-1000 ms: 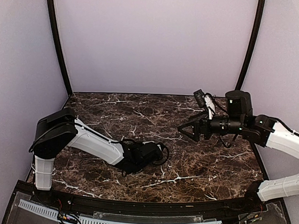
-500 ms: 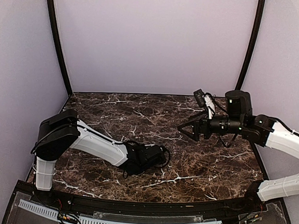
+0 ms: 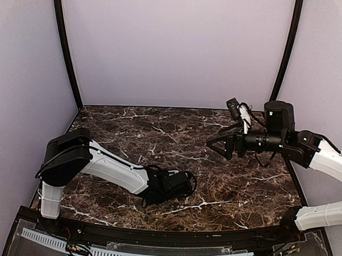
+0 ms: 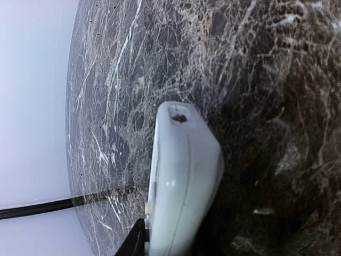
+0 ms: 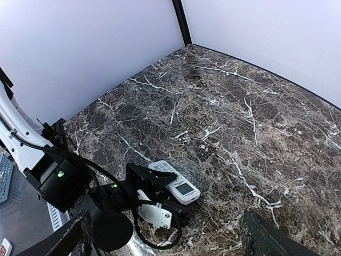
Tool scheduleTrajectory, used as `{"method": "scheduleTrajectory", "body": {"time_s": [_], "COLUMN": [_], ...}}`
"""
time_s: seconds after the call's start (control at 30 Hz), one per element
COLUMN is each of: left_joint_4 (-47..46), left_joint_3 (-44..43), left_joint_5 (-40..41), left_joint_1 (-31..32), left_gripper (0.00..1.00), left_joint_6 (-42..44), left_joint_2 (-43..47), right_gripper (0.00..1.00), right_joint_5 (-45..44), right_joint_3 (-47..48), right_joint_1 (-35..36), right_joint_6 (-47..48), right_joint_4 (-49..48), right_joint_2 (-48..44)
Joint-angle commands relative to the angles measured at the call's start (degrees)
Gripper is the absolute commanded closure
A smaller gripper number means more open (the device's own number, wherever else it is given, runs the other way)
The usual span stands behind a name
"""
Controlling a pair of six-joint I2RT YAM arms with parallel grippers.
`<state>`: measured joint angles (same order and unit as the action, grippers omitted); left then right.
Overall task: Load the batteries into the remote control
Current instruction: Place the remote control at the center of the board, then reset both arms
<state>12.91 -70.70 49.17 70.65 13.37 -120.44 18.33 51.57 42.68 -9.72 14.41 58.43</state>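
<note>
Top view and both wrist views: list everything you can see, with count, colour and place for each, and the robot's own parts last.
remote: one, white, lying screen up on the table, front centre
table: one, dark brown marble with white veins
walls: three, pale lilac, back and both sides
poles: two, black, at the back corners
slotted strips: two, white, along the near edge
left arm: one, white and black, low over the front left
right arm: one, white and black, raised at the right
left gripper: one, black, fingers either side of the remote, grip unclear
right gripper: one, black, open, in the air right of centre
</note>
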Motion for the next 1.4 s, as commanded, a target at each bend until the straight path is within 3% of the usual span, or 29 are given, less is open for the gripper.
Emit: {"method": "scheduleTrajectory", "body": {"time_s": [0.0, 0.47, 0.8, 1.13, 1.37], "left_joint_4": [5.63, 6.87, 8.14, 9.93, 12.65], "left_joint_3": [4.77, 5.04, 4.98, 3.67, 0.06], "left_joint_5": [-23.81, -26.44, -28.27, -29.27, -27.41], "left_joint_1": [2.01, 3.00, 3.92, 4.05, 4.05], "left_gripper": [0.70, 0.62, 0.48, 0.42, 0.33], "left_joint_6": [-8.59, -10.54, -12.08, -13.02, -12.26], "left_joint_2": [-7.49, -8.19, -8.20, -7.91, -3.46], "right_gripper": [0.07, 0.07, 0.07, 0.07, 0.06], "right_joint_5": [0.06, -1.08, -1.05, -0.70, -3.49], "right_joint_3": [1.86, 2.26, 3.44, 4.06, 5.15], "right_joint_1": [-0.41, -0.44, -0.50, -0.48, -0.49], "right_joint_6": [1.14, 1.63, 1.93, 1.93, 0.88], "right_joint_4": [0.87, 3.02, 4.35, 5.13, 7.37], "right_joint_2": [-0.69, -3.73, -4.28, -4.67, -3.69]}}
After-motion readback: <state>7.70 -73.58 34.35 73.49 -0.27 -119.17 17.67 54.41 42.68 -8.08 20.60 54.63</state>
